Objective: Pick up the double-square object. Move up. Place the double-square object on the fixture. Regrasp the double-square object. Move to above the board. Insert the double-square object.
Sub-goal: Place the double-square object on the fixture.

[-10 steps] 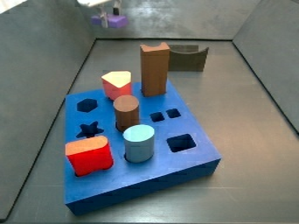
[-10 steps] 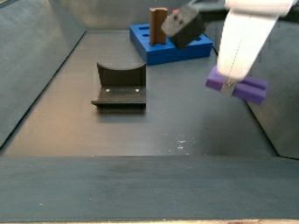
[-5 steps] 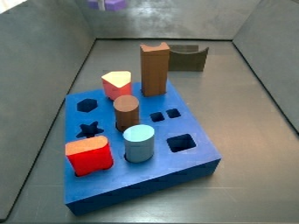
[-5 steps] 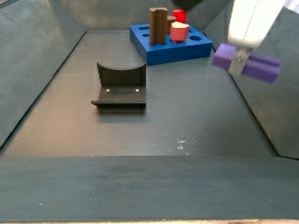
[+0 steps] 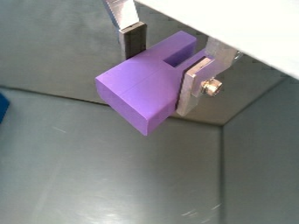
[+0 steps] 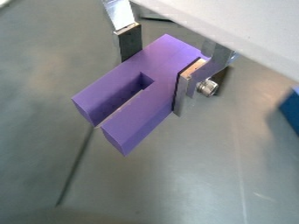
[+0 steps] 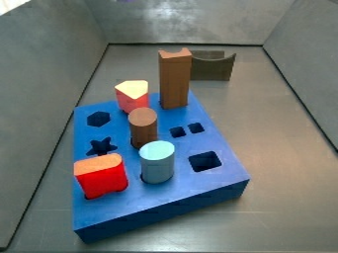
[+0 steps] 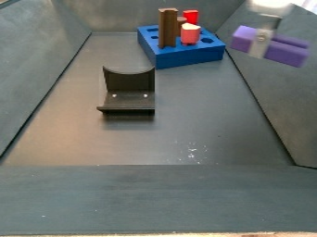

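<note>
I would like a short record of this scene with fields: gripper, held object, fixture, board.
gripper: gripper raised above the floor, shut on the double-square object
held object: double-square object, purple, between the fingers; off the floor in a side view
fixture: fixture on the floor, nothing in it
board: board, blue, with pegs standing in it

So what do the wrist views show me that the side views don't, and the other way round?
The wrist views show the grip most closely: the gripper has its silver fingers clamped on the double-square object, whose lengthwise notch is visible.

Only the side views show the layout: the blue board with its standing pegs, and the fixture sitting unoccupied on the floor.

Shared: the purple double-square object, blurred in a side view, held above the grey floor.
</note>
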Controlling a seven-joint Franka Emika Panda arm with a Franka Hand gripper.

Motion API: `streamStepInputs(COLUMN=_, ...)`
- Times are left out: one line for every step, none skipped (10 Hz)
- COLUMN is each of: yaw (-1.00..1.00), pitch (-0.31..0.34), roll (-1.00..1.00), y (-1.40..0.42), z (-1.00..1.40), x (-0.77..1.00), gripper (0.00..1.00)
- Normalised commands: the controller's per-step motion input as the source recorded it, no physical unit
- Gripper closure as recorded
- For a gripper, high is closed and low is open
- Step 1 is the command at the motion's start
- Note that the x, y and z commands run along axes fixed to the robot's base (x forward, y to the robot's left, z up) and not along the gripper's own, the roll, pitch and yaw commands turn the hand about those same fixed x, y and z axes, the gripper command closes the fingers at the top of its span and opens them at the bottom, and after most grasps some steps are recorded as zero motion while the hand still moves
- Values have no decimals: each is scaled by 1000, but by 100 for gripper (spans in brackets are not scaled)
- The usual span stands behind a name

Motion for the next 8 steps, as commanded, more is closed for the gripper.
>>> streamStepInputs(yaw=-1000, pitch=-100, roll=15, y=-451, z=-385, x=1000, gripper=100)
streamStepInputs(yaw=-1000, pitch=-99, roll=9, y=-430, z=-371, x=1000, gripper=100)
streamStepInputs(yaw=-1000, pitch=-94, roll=2, y=-396, z=-335, x=1000, gripper=100)
streamStepInputs(yaw=-1000, pitch=-89, roll=-4, y=-373, z=-320, x=1000, gripper=100)
streamStepInputs(yaw=-1000, pitch=-87, roll=-9, y=-336, z=-303, x=1000, gripper=100)
streamStepInputs(yaw=-1000, pitch=-85, roll=-11, y=-321, z=-292, x=1000, gripper=100)
streamStepInputs(yaw=-1000, pitch=-80, roll=-13, y=-296, z=-275, x=1000, gripper=100)
streamStepInputs(yaw=-1000, pitch=-73, roll=-13, y=-267, z=-257, x=1000, gripper=100)
